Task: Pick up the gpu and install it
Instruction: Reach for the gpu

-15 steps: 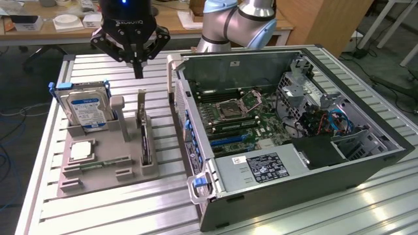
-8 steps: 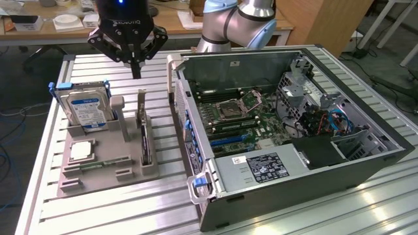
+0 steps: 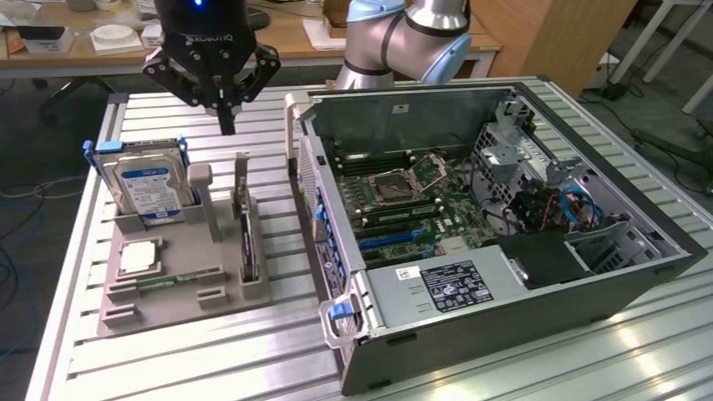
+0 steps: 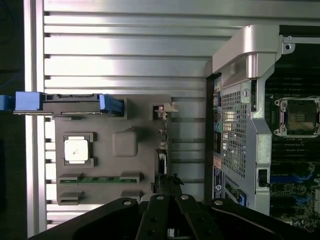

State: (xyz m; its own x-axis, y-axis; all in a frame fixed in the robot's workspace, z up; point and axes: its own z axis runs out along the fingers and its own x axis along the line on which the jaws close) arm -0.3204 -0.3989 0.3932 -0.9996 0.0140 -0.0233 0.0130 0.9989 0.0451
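Note:
The gpu (image 3: pixel 246 238) stands on its long edge in a slot along the side of the grey holder tray (image 3: pixel 184 288) nearest the case, its metal bracket at the far end. In the wrist view the gpu (image 4: pixel 162 152) shows edge-on as a thin dark strip. My gripper (image 3: pixel 227 124) hangs high above the card and apart from it. Its black fingers are shut together, pointing down, with nothing between them. In the wrist view the gripper (image 4: pixel 168 220) sits close to one end of the card.
The open computer case (image 3: pixel 624 276) lies on the exterior view's right, motherboard (image 3: pixel 412 209) exposed, blue slots (image 3: pixel 385 240) near its front. The tray also holds a hard drive (image 3: pixel 149 188), a CPU (image 3: pixel 142 257) and a RAM stick (image 3: pixel 179 279). Everything rests on a slatted aluminium table (image 3: pixel 200 368).

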